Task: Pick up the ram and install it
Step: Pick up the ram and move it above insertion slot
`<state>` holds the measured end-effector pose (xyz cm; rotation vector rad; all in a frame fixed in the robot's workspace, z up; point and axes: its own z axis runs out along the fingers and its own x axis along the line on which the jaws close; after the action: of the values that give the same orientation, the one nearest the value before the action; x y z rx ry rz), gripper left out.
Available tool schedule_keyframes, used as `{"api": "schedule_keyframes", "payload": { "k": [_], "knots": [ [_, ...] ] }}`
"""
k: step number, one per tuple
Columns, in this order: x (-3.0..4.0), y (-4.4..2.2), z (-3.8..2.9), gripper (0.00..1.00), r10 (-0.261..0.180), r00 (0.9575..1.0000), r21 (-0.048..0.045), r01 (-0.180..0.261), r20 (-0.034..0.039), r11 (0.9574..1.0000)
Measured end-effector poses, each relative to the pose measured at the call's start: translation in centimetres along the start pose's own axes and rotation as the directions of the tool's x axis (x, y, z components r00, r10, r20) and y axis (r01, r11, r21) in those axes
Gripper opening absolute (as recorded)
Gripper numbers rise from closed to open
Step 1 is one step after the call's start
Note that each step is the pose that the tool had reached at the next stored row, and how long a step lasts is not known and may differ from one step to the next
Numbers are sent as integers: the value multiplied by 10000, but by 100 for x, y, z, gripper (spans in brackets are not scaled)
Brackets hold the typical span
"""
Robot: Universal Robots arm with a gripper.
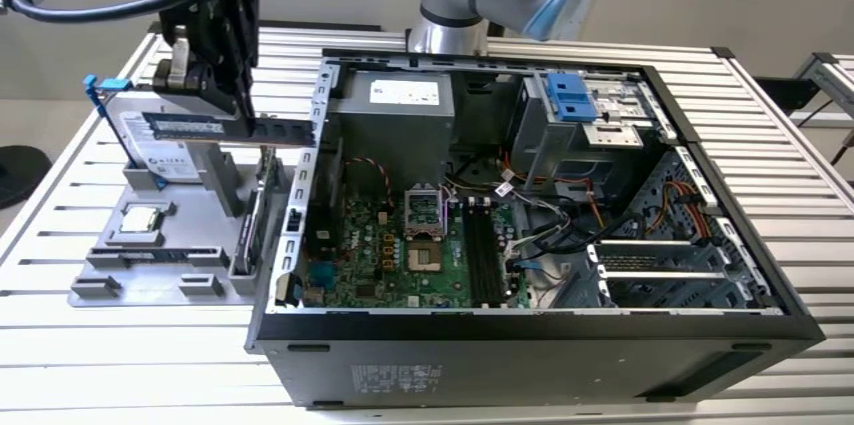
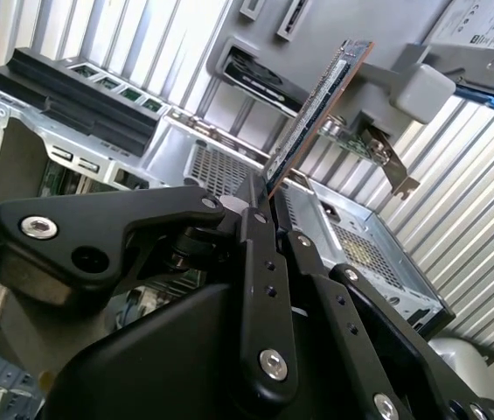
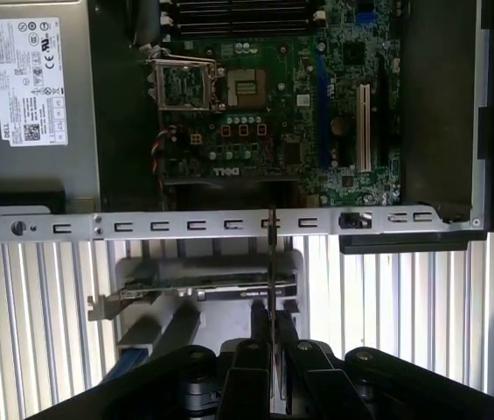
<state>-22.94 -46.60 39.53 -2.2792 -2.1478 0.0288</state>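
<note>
pincer (image 1: pixel 224 105) clamped on the ram (image 1: pixel 260 129), gripping it near the middle; the stick sticks out ahead of it, seen edge-on in both wrist views (image 2: pixel 316 109) (image 3: pixel 270 262). grey parts tray (image 1: pixel 160 275) below the pincer, on the surface (image 1: pixel 67 215). the ram's far end overlaps the open computer case (image 1: pixel 534 345) wall; motherboard (image 3: pixel 255 131) beyond.

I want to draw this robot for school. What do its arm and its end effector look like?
The arm is a shiny silver-grey tube with a round joint capped in light blue. The end effector is all black, with flat, chunky fingers dotted with small silver screws. A thick black cable curves in above it.
</note>
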Motion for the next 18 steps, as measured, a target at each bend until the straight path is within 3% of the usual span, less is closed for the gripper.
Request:
{"api": "schedule_keyframes", "payload": {
  "k": [18],
  "knots": [
    [6, 98, -2, 0, 0, 10000, 0, 0, 0, 10000]
  ]
}}
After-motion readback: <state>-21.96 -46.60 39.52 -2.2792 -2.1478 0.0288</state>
